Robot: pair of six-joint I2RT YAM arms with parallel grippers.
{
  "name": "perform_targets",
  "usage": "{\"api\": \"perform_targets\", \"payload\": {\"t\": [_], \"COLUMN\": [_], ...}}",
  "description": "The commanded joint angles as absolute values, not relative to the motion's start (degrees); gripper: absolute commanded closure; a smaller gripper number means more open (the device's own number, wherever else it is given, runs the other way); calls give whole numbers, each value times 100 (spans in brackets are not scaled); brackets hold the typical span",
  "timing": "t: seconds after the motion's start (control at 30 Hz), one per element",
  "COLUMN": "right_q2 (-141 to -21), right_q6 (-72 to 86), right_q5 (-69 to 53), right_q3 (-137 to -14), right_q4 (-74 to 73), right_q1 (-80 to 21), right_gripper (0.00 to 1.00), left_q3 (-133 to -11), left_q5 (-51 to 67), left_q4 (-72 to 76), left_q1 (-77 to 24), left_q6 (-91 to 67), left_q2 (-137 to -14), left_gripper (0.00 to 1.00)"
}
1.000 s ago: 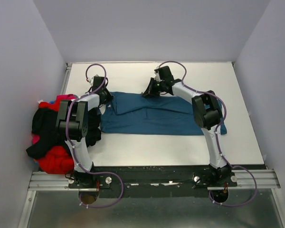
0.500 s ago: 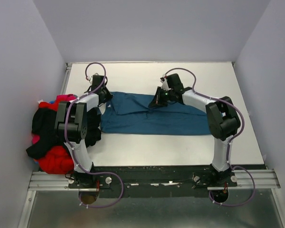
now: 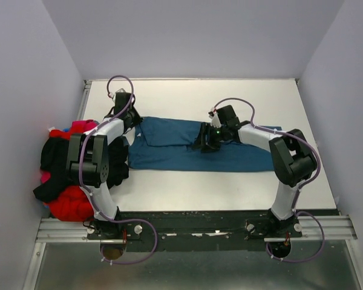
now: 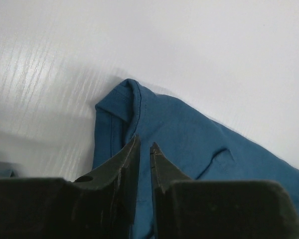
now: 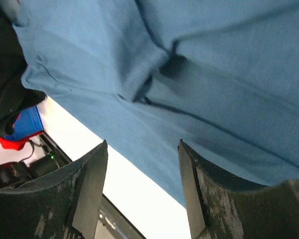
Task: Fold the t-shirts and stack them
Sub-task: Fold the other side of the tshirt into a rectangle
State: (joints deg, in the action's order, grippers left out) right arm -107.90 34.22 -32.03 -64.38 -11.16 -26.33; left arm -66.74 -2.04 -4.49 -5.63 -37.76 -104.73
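Observation:
A teal t-shirt (image 3: 169, 158) lies stretched sideways across the table, its far part folded over itself. My left gripper (image 3: 133, 122) stands at its far left corner. In the left wrist view the left gripper (image 4: 144, 142) has its jaws drawn to a narrow slit with nothing in it, and the collar edge lies just past the tips. My right gripper (image 3: 204, 144) hovers over the middle of the shirt. In the right wrist view the right gripper (image 5: 142, 143) is wide open and holds nothing, above the teal t-shirt (image 5: 214, 74) near its front edge.
A heap of other t-shirts sits on the table at its left edge: red (image 3: 72, 202), black (image 3: 57, 160) and magenta (image 3: 81, 125). The white table (image 3: 187, 96) is walled at the back and both sides. The arm bases and a metal rail (image 3: 193, 229) line the near edge.
My right gripper moved from the shirt's far edge toward the near side and a little right, then opened. The left gripper barely shifted.

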Motion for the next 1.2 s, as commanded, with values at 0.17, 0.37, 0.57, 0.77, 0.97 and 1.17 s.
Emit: {"api": "perform_targets", "payload": {"t": [0.17, 0.37, 0.57, 0.77, 0.97, 1.17], "right_q2": [-11064, -12277, -13094, -13315, -13553, -13167], "right_q6": [2874, 3225, 3498, 3559, 3840, 3912], "right_q5": [-2583, -3374, -3612, -3375, -3813, -4385], "right_q3": [-7812, -8928, -9790, -9774, -9686, -9123], "right_q4": [-1082, -484, -176, 316, 631, 1187], "right_q1": [-2689, -2751, -2883, -3023, -3102, -3234], "right_gripper": [31, 30, 30, 30, 31, 33], "left_q3": [-6882, -7119, -7452, -7831, -8007, -8024], "left_q5": [-9, 272, 281, 361, 176, 44], "left_q4": [-457, -396, -702, -1133, -1459, -1503], "left_q1": [-826, -958, -958, -958, -958, -949], "left_q6": [-3718, -3823, -3841, -3823, -3692, -3621], "left_q2": [-10274, -10740, -11214, -11654, -11821, -11778], "left_gripper": [75, 79, 82, 82, 81, 81]}}
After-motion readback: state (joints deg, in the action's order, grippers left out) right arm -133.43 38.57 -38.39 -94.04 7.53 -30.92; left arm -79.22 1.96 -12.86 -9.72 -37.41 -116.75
